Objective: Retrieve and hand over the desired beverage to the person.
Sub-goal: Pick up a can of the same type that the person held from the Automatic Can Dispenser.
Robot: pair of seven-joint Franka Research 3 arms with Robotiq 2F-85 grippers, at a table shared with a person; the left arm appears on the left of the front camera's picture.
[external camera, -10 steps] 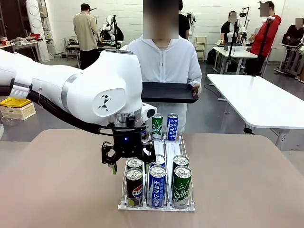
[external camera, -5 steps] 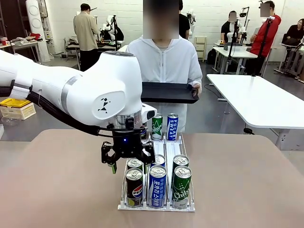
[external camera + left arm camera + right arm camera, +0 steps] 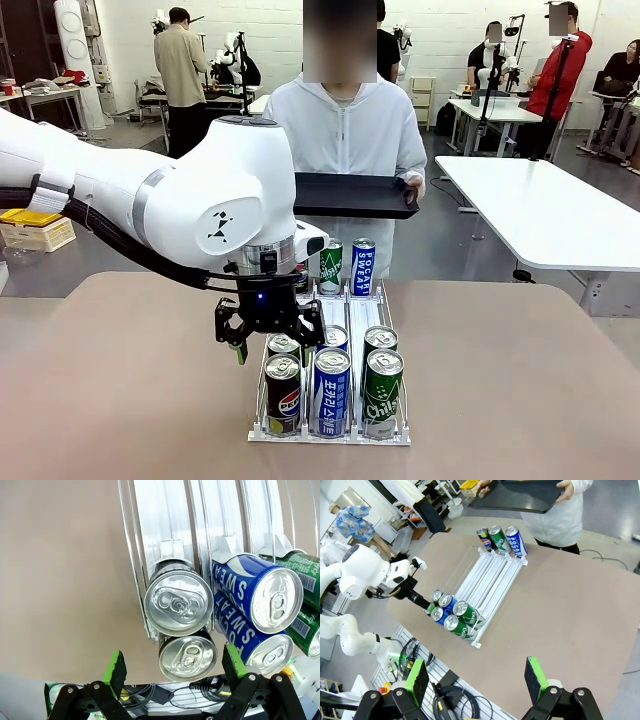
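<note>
Cans (image 3: 331, 385) in a rack (image 3: 330, 437) on the table (image 3: 520, 380), person (image 3: 345, 130) with tray (image 3: 355, 195) behind

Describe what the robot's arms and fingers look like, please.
The left arm is glossy white with rounded joints, a black logo, a black ribbed cable and a blue light. The left fingers and right fingers are black with green pads.

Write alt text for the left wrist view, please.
The open left pincer hovers over a silver-topped can in the rack's outer lane, a second can just behind it; blue Pocari Sweat cans sit in the next lane.
</note>
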